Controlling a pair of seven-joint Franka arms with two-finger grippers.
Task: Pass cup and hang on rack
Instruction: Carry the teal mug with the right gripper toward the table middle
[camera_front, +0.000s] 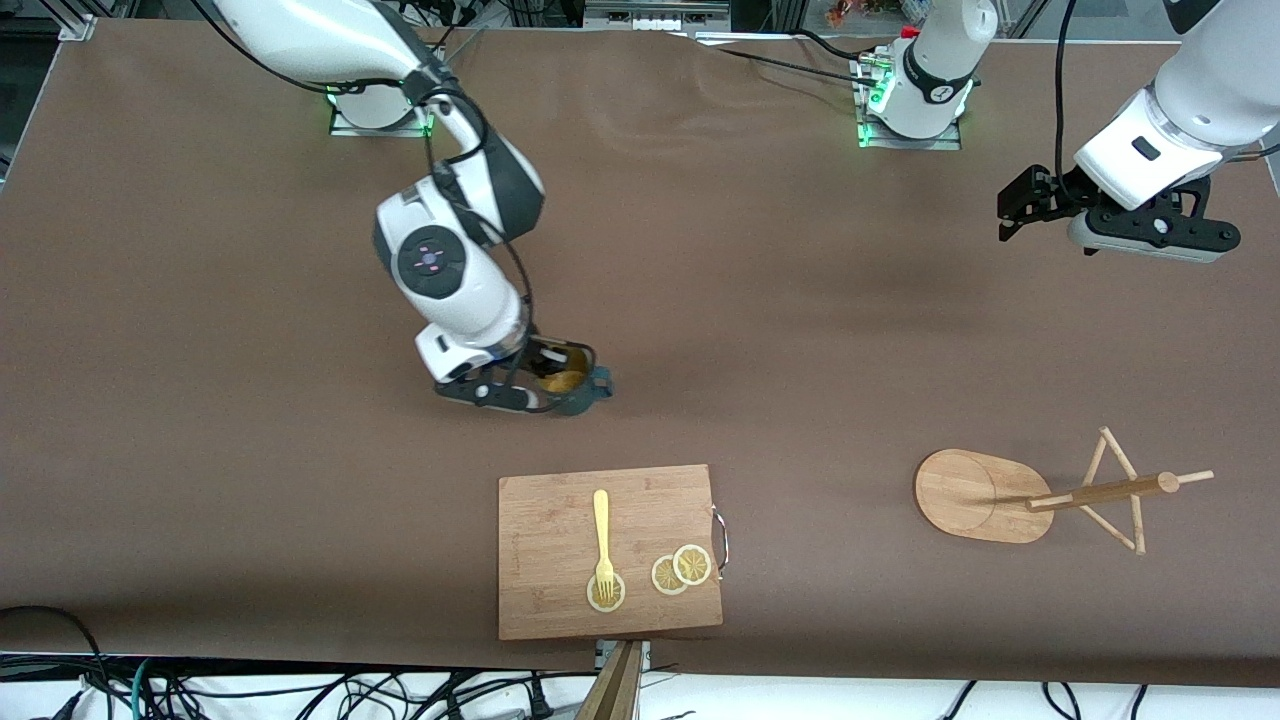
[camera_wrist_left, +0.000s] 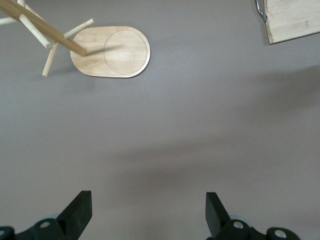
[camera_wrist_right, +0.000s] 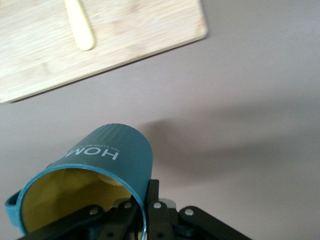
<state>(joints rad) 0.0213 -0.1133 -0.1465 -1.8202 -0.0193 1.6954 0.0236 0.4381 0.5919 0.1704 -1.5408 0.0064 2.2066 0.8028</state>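
Right wrist view: the right gripper (camera_wrist_right: 142, 212) pinches the teal cup (camera_wrist_right: 107, 160) by its rim, wall between closed fingers, above the table at the cutting board's (camera_front: 610, 550) twelve o'clock. Left gripper (camera_front: 1015, 212) waits, fingers spread, empty.

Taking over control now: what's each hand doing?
Left hand: open, empty, waiting above the table.
Right hand: shut on the cup.
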